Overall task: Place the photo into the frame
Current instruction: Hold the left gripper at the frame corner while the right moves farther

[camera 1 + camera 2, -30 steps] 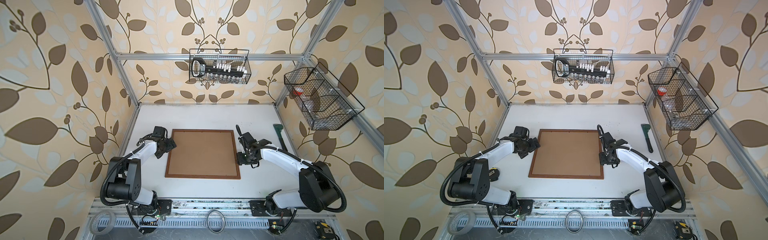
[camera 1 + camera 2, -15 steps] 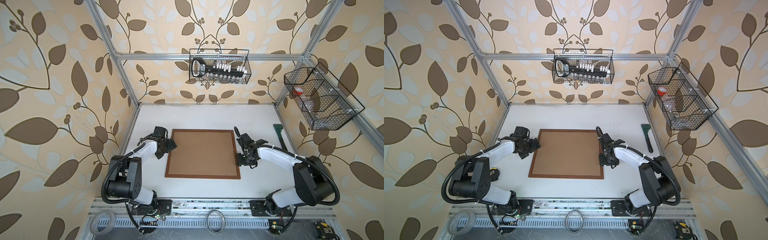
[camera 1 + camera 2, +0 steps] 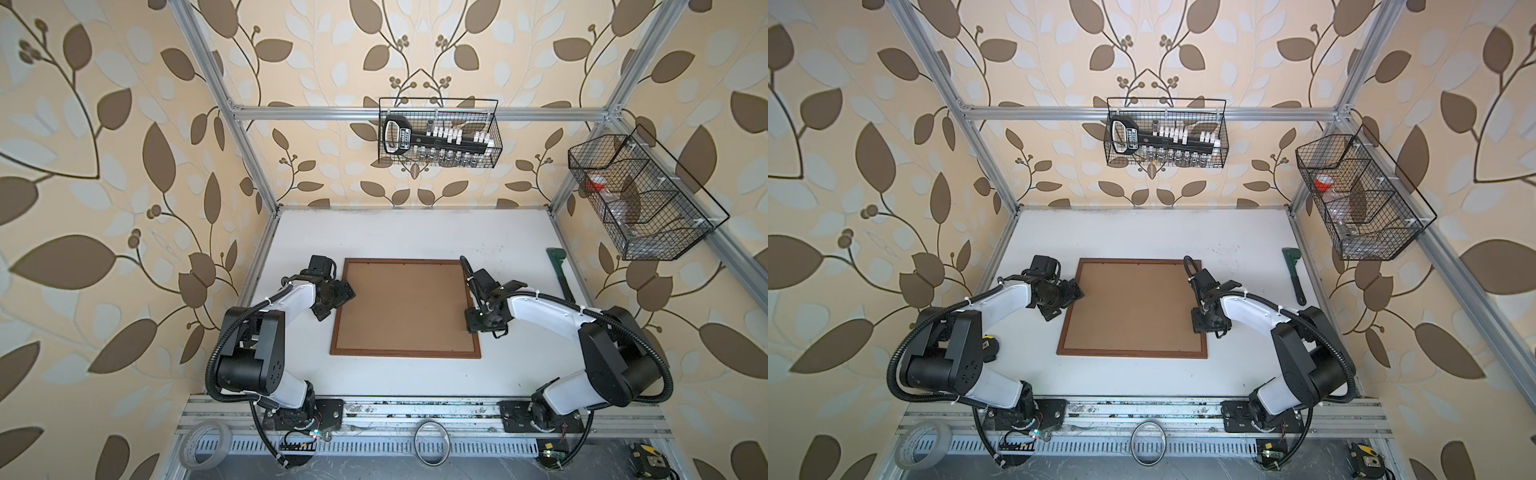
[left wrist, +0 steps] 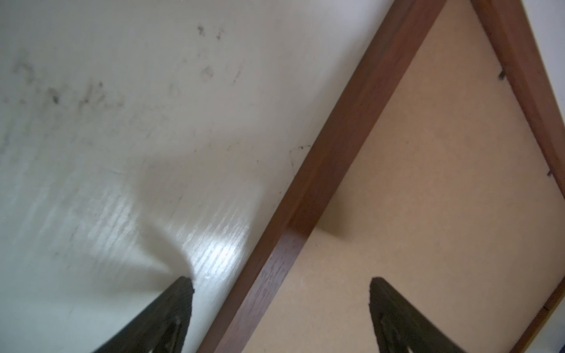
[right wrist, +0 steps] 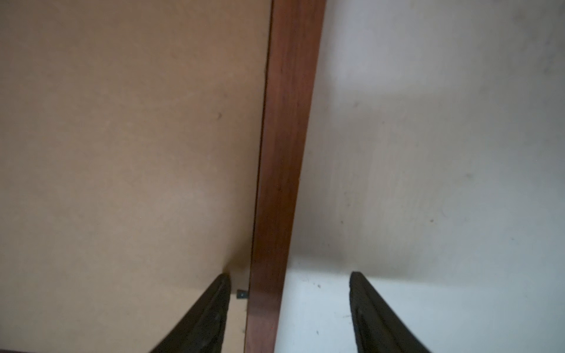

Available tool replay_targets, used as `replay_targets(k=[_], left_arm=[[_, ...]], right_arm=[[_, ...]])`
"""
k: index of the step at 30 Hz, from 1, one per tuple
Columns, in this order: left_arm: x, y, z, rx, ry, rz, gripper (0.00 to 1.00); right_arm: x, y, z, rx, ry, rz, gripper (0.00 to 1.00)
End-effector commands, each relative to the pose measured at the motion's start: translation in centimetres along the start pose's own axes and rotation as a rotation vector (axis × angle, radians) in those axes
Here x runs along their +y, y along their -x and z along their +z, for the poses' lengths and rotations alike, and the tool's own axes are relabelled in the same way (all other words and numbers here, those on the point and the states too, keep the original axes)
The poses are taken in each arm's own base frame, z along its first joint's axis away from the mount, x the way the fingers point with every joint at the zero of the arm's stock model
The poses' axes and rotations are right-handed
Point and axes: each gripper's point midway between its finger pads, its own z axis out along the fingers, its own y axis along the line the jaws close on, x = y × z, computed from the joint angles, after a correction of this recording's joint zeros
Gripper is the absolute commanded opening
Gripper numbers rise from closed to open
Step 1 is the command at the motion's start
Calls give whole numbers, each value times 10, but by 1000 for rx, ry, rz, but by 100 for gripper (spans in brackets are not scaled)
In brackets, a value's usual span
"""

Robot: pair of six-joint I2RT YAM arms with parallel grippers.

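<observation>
Between spread jaws, frame (image 4: 336, 146) edges, both sides

The frame (image 3: 405, 352) lies mid-table (image 3: 395, 232), board (image 3: 403, 303) in it. The left gripper (image 3: 337, 303) straddles its left rail, the right gripper (image 5: 289, 275) its right rail. A wrench (image 3: 561, 274) lies along the table's right edge.

A green-headed wrench (image 3: 563, 277) lies on the white table (image 3: 415, 232), a back basket (image 3: 415, 162) and side basket (image 3: 665, 232) hanging above.
</observation>
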Motion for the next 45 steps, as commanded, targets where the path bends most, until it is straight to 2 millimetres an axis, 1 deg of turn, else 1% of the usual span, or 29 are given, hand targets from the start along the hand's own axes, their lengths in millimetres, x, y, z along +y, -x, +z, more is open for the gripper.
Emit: replay_targets(k=[1, 3, 5, 9, 11, 13, 15, 17, 19, 22, 25, 27, 32, 39, 45], left_arm=[[-2, -3, 1, 9, -12, -12, 91], [-1, -4, 1, 10, -11, -11, 91], [-1, -4, 1, 9, -11, -10, 91], [-1, -3, 1, 10, -12, -11, 91], [-1, -3, 1, 8, -11, -12, 91], [-2, -1, 1, 3, -9, -20, 91], [-5, 3, -1, -2, -36, -52, 91], [-11, 10, -1, -9, -70, -83, 91], [-16, 15, 0, -8, -80, -88, 91], [-16, 17, 1, -11, -71, -76, 91], [-11, 18, 1, -12, -59, -75, 91], [-9, 17, 2, -7, -55, -75, 91], [-7, 16, 3, -7, -49, -70, 90], [-5, 15, 4, -6, -41, -69, 90], [-5, 15, 5, -1, -46, -69, 90]], right_arm=[[1, -18, 7, 79, -10, -12, 64], [3, -8, -8, 34, 5, -6, 65], [-2, -2, -21, 12, 13, 14, 65], [-23, 9, -37, -38, 15, 77, 66], [-36, 23, -43, -80, 14, 119, 66], [-49, 46, -47, -135, 24, 177, 66], [-58, 67, -46, -185, 55, 230, 65], [-62, 86, -42, -196, 68, 252, 64], [-59, 103, -35, -195, 65, 229, 63], [-56, 121, -27, -197, 68, 214, 62], [-56, 134, -19, -194, 56, 201, 62], [-52, 136, -10, -169, 61, 186, 62], [-38, 132, 8, -125, 60, 138, 61], [-37, 132, 21, -99, 57, 133, 61], [-29, 123, 33, -50, 33, 84, 59]])
